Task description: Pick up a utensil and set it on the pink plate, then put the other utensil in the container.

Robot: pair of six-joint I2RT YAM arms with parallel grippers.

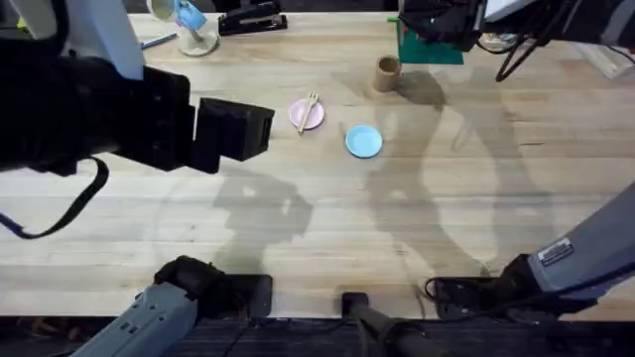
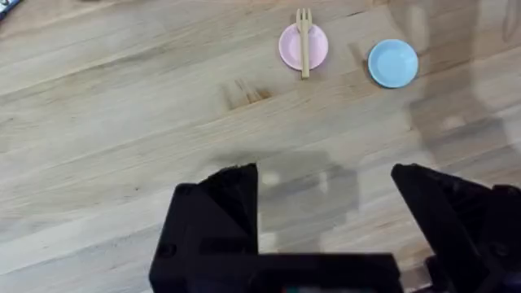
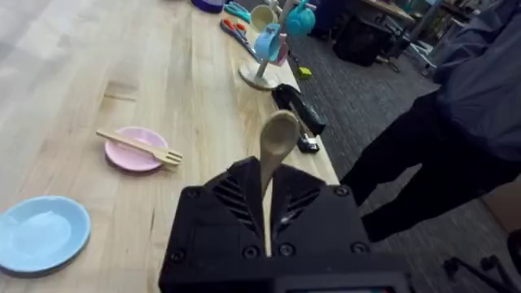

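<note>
The wooden fork (image 1: 309,107) lies across the pink plate (image 1: 301,118), tines pointing away from the arms' bases; both also show in the left wrist view, fork (image 2: 304,41) on plate (image 2: 317,50). My left gripper (image 1: 264,130) hovers left of the plate, open and holding nothing (image 2: 326,175). My right gripper (image 3: 266,191) is shut on the handle of the wooden spoon (image 3: 279,138), bowl sticking out past the fingers. In the overhead view the right gripper (image 1: 434,28) is high at the table's far side, just right of the tan container (image 1: 386,72).
A light blue plate (image 1: 363,141) sits right of the pink one. At the far left edge stand a mug rack (image 1: 190,28) and a black stapler (image 1: 252,19). A green object (image 1: 429,50) lies under the right gripper.
</note>
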